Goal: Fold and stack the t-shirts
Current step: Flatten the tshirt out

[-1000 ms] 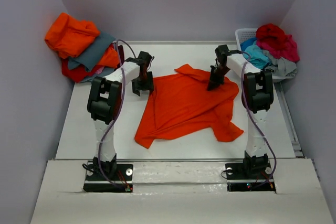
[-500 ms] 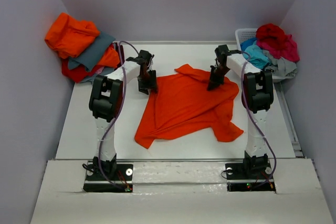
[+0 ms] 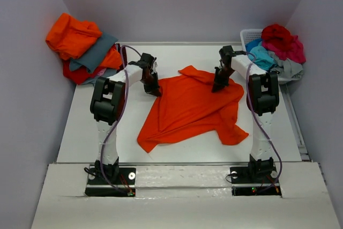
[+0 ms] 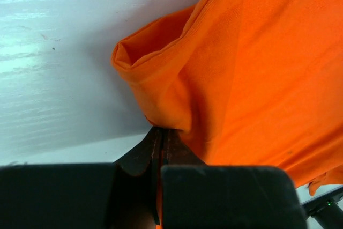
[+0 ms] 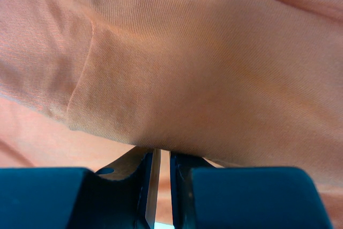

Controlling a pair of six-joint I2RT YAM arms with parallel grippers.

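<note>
The left gripper (image 4: 162, 132) is pinching the edge of an orange shirt (image 4: 257, 79), its two dark fingers (image 4: 140, 154) pressing together with a fold of cloth between their tips. Just above the grip, the shirt's edge is curling into a small open loop (image 4: 126, 54). The rest of the shirt is filling the right side, lying on a white table (image 4: 53, 52) and casting a soft shadow along its left edge.

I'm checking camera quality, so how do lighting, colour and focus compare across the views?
Top external: even, soft light, everything sharp. Left wrist: the orange t-shirt is saturated, with a grey shadow and pale glare on the table. Right wrist: the same shirt looks washed-out peach, though its weave is sharp.
</note>
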